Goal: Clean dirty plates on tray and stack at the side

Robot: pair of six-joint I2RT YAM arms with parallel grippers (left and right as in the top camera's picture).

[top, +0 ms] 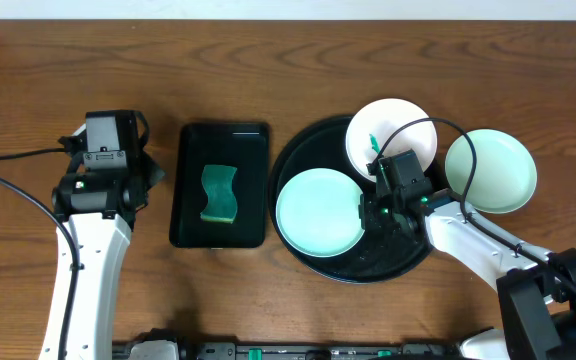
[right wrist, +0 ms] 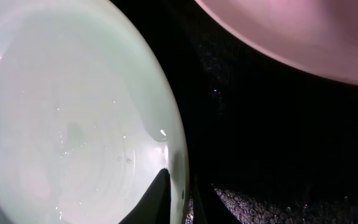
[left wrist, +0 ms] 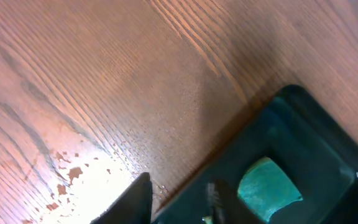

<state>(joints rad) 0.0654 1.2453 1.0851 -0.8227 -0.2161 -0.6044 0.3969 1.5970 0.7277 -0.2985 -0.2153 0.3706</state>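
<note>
Mint-green and round, one small plate lies in the left part of the large round black tray with a raised rim, and its surface looks already free of smear. The right gripper is clenched on the right rim of this plate, one finger inside and one outside. A small white round plate, with a green smear on it, sits partly over the far rim of the tray. A second mint-green plate rests on the wooden table, just right of the tray. The left gripper hangs beside the rectangular black tray that holds the green sponge; its jaws are a little apart and empty.

I judge that the step in hand is carrying the cleaned plate aside. The next move calls for a level lift over the raised rim, then a centred landing on the second mint-green plate.
</note>
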